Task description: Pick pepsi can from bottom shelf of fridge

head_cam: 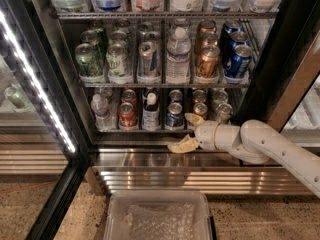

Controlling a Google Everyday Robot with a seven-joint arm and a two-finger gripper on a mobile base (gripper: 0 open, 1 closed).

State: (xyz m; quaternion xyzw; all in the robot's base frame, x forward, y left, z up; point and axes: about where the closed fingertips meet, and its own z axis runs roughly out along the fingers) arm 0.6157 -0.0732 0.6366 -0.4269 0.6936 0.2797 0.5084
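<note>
The pepsi can point(175, 115) is small and blue with a silver top. It stands at the front of the bottom shelf point(135, 130) of the fridge point(67, 134), between a dark bottle and a copper-gold can. My gripper point(186, 132) is just right of and slightly below the can, at the shelf's front edge. It is open, with one tan finger point(192, 118) up beside the can and the other point(182, 146) lower, over the steel sill. It holds nothing.
A red can point(127, 115), a dark bottle point(151, 111) and a water bottle point(100, 111) stand left of the pepsi can. Copper-gold cans point(200, 109) stand to its right. The open glass door with an LED strip point(37, 84) is on the left. A clear plastic bin point(159, 216) sits on the floor below.
</note>
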